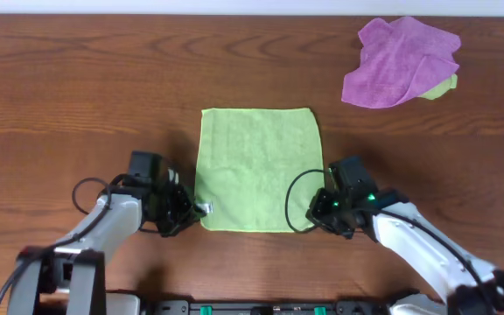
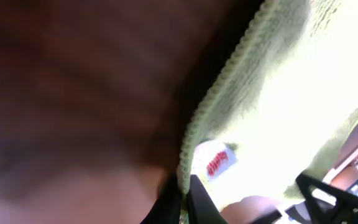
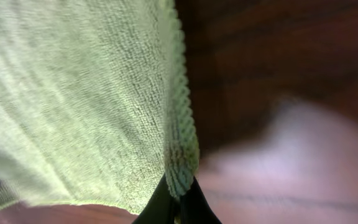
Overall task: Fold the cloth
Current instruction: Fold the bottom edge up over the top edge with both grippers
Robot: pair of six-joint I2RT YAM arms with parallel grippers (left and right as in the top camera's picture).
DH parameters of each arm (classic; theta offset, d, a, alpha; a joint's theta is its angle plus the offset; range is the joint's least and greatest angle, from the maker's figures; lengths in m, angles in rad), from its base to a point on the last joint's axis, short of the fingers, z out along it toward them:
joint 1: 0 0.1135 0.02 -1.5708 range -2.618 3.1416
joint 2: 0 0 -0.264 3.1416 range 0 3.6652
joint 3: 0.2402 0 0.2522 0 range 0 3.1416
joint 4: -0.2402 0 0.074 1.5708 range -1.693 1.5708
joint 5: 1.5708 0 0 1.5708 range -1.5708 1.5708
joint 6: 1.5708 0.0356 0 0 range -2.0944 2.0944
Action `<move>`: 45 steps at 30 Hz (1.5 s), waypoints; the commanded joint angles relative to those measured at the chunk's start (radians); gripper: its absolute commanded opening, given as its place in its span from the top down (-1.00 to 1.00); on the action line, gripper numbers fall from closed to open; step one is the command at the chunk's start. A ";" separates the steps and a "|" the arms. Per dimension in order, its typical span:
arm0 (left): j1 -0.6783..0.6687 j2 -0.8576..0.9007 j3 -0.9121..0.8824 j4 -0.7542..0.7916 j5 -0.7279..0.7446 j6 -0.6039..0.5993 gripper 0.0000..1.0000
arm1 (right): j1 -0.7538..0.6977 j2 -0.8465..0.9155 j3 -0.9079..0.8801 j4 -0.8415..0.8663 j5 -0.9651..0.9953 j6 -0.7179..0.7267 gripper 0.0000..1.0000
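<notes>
Wooden counter (image 1: 77, 79): cloth (image 1: 256, 166) flat, unfolded. Left end effector (image 1: 201, 210), right end effector (image 1: 319, 216) clamped on near corners. Fold not yet begun.

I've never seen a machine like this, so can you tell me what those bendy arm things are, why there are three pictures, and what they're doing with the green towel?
Those are two robot arms sitting at a wooden table. Each ends in a pincher with two fingers, called a gripper. The big picture looks down from a camera above the table. The other two come from little cameras on the arms' wrists, so everything looks huge and close. On the table lies a lime-green cloth, spread flat, and a crumpled purple cloth sits in the far corner. The left gripper is pinched shut on one near corner of the green cloth, and the right gripper is pinched shut on the other near corner. Their job is to fold it.
</notes>
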 commanded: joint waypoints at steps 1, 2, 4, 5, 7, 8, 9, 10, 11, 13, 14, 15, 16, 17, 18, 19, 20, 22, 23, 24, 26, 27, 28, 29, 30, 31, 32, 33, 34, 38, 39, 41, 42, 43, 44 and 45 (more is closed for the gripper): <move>0.027 -0.064 0.035 -0.079 0.014 0.076 0.89 | 0.005 -0.057 0.024 -0.019 0.008 -0.004 0.97; 0.030 -0.079 0.039 -0.102 0.014 0.079 0.88 | 0.005 -0.068 0.024 -0.019 0.000 -0.004 0.97; 0.030 -0.114 0.044 -0.143 0.015 0.078 0.88 | 0.006 -0.091 0.028 -0.024 -0.010 0.004 0.97; 0.030 -0.135 0.045 -0.157 0.018 0.072 0.88 | 0.006 -0.100 0.034 -0.032 -0.010 0.010 0.98; 0.030 -0.175 0.048 -0.172 0.023 0.047 0.88 | 0.006 -0.117 0.056 -0.048 -0.005 0.010 0.97; 0.030 -0.194 0.050 -0.172 0.023 0.035 0.88 | 0.006 -0.122 0.072 -0.053 0.006 0.000 0.97; 0.030 -0.212 0.054 -0.171 0.017 0.018 0.88 | 0.007 -0.122 0.084 -0.061 0.024 -0.006 0.97; 0.030 -0.226 0.060 -0.167 0.011 0.003 0.89 | 0.006 -0.122 0.097 -0.073 0.050 -0.006 0.97; 0.030 -0.234 0.066 -0.163 0.003 -0.010 0.88 | 0.006 -0.122 0.107 -0.080 0.080 -0.006 0.98; 0.030 -0.240 0.084 -0.152 -0.024 -0.039 0.89 | 0.006 -0.121 0.122 -0.078 0.120 -0.006 0.97; 0.030 -0.239 0.096 -0.144 -0.042 -0.048 0.90 | 0.006 -0.120 0.128 -0.073 0.138 -0.005 0.98; 0.030 -0.238 0.104 -0.129 -0.055 -0.054 0.88 | 0.006 -0.119 0.135 -0.071 0.158 -0.006 0.97; 0.030 -0.239 0.112 -0.117 -0.071 -0.067 0.88 | 0.006 -0.119 0.141 -0.067 0.179 -0.006 0.97; 0.030 -0.238 0.117 -0.101 -0.085 -0.073 0.88 | 0.006 -0.118 0.144 -0.063 0.197 -0.006 0.98; 0.030 -0.238 0.120 -0.084 -0.093 -0.079 0.88 | 0.006 -0.115 0.146 -0.055 0.215 -0.006 0.97; 0.030 -0.233 0.121 -0.058 -0.108 -0.094 0.88 | 0.006 -0.107 0.148 -0.038 0.233 -0.010 0.97; 0.030 -0.226 0.121 -0.039 -0.117 -0.108 0.88 | 0.005 -0.096 0.148 -0.015 0.236 -0.014 0.98; 0.030 -0.204 0.121 -0.003 -0.116 -0.122 0.88 | 0.004 -0.069 0.148 0.023 0.242 -0.015 0.97; 0.030 -0.190 0.121 0.017 -0.116 -0.127 0.88 | 0.003 -0.049 0.148 0.048 0.242 -0.021 0.97; 0.030 -0.176 0.121 0.036 -0.117 -0.133 0.89 | 0.003 -0.032 0.150 0.065 0.242 -0.024 0.97; 0.030 -0.142 0.121 0.096 -0.116 -0.137 0.88 | 0.001 0.005 0.163 0.092 0.242 -0.040 0.97; 0.030 -0.126 0.122 0.129 -0.116 -0.141 0.88 | -0.002 0.024 0.177 0.098 0.245 -0.056 0.98; 0.030 -0.108 0.122 0.166 -0.117 -0.142 0.89 | -0.007 0.043 0.195 0.099 0.259 -0.072 0.97; 0.030 -0.095 0.123 0.193 -0.117 -0.142 0.89 | -0.010 0.053 0.207 0.098 0.268 -0.084 0.97; 0.030 -0.079 0.126 0.222 -0.120 -0.144 0.88 | -0.015 0.071 0.227 0.100 0.283 -0.103 0.97; 0.030 -0.063 0.130 0.241 -0.125 -0.148 0.88 | -0.019 0.086 0.243 0.102 0.298 -0.114 0.97; 0.030 -0.042 0.138 0.258 -0.132 -0.149 0.89 | -0.028 0.105 0.263 0.109 0.306 -0.134 0.97; 0.030 -0.028 0.145 0.267 -0.132 -0.149 0.88 | -0.035 0.117 0.276 0.114 0.309 -0.143 0.98; 0.030 -0.006 0.156 0.282 -0.134 -0.149 0.89 | -0.045 0.138 0.295 0.126 0.310 -0.159 0.97; 0.030 0.060 0.193 0.351 -0.149 -0.149 0.89 | -0.068 0.201 0.337 0.171 0.318 -0.187 0.97; 0.030 0.074 0.204 0.362 -0.156 -0.149 0.89 | -0.071 0.214 0.346 0.178 0.321 -0.192 0.97; 0.030 0.110 0.236 0.379 -0.167 -0.148 0.89 | -0.075 0.244 0.367 0.195 0.325 -0.209 0.97; 0.030 0.128 0.254 0.383 -0.170 -0.147 0.89 | -0.075 0.258 0.376 0.205 0.330 -0.210 0.97; 0.030 0.145 0.268 0.391 -0.170 -0.147 0.89 | -0.074 0.270 0.382 0.216 0.333 -0.214 0.97; 0.030 0.167 0.285 0.401 -0.170 -0.147 0.89 | -0.075 0.285 0.390 0.231 0.335 -0.216 0.98; 0.030 0.187 0.301 0.405 -0.169 -0.147 0.89 | -0.075 0.298 0.398 0.243 0.336 -0.216 0.97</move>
